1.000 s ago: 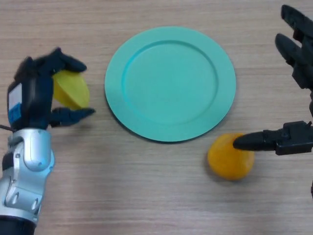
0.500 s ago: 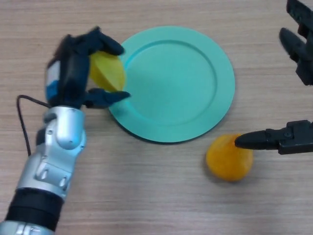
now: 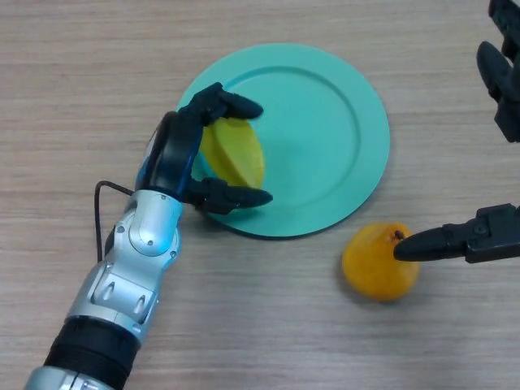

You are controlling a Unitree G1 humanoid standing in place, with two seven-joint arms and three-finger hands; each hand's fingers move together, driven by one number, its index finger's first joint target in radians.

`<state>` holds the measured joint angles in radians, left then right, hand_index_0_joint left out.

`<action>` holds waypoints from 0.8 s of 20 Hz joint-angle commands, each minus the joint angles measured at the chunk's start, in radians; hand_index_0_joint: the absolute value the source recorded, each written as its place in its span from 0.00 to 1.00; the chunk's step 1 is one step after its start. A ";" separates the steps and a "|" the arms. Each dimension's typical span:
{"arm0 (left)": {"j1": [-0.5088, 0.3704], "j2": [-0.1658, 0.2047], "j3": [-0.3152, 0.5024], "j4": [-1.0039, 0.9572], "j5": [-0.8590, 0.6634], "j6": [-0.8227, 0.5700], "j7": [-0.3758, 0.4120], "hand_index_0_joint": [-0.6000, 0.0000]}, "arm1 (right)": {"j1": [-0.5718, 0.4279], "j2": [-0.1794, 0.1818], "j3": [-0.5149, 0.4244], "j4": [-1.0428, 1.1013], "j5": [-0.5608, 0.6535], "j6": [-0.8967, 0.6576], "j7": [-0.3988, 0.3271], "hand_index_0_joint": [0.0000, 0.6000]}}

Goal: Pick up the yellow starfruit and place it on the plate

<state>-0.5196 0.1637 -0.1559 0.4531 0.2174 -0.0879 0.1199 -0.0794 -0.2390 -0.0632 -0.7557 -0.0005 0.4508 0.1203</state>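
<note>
The yellow starfruit [image 3: 234, 152] is held in my left hand [image 3: 180, 154], whose fingers and thumb curl round it. Hand and fruit hang over the left part of the round green plate [image 3: 333, 130], which lies at the middle of the wooden table. I cannot tell whether the fruit touches the plate. My right hand [image 3: 487, 236] shows at the right edge, fingers straight, with one fingertip high above an orange fruit [image 3: 378, 264].
The orange fruit lies on the table just below the plate's lower right rim. My left forearm [image 3: 122, 292] stretches from the bottom left corner up to the plate. Bare wooden table surrounds the plate.
My left hand has carried the starfruit rightwards from the table's left side to over the plate's left part. The right hand has barely shifted, still high above the table.
</note>
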 commanded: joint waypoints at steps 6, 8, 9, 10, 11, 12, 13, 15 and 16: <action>0.037 0.031 0.144 -0.249 -0.047 -0.046 0.004 1.00 | -0.037 -0.021 -0.034 -0.061 0.032 -0.096 -0.021 0.00; 0.068 0.052 0.164 -0.373 -0.084 0.022 -0.045 1.00 | -0.047 -0.019 -0.028 -0.053 0.038 -0.079 -0.021 0.00; 0.105 0.060 0.171 -0.474 -0.112 0.062 -0.075 1.00 | -0.046 -0.021 -0.017 -0.047 0.032 -0.084 -0.017 0.00; 0.125 0.062 0.178 -0.525 -0.133 0.085 -0.089 1.00 | -0.045 -0.021 -0.012 -0.040 0.027 -0.094 -0.015 0.00; 0.161 0.069 0.188 -0.595 -0.164 0.091 -0.096 1.00 | -0.037 -0.018 -0.004 -0.024 0.016 -0.116 -0.006 0.00; 0.182 0.073 0.192 -0.640 -0.182 0.110 -0.108 1.00 | -0.038 -0.018 0.000 -0.019 0.011 -0.116 -0.002 0.00; 0.209 0.084 0.202 -0.705 -0.223 0.123 -0.149 1.00 | -0.050 -0.014 0.003 -0.013 0.021 -0.089 0.006 0.00; 0.252 0.101 0.226 -0.808 -0.306 0.187 -0.226 1.00 | -0.073 -0.007 0.000 0.004 0.069 -0.071 0.001 0.00; 0.266 0.108 0.235 -0.838 -0.321 0.203 -0.242 1.00 | -0.079 -0.007 0.003 0.018 0.082 -0.077 -0.003 0.00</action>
<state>-0.2168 0.2377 0.0125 -0.3469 -0.1026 0.1905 -0.1303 -0.1336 -0.2376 -0.0237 -0.6920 0.0528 0.4840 0.1246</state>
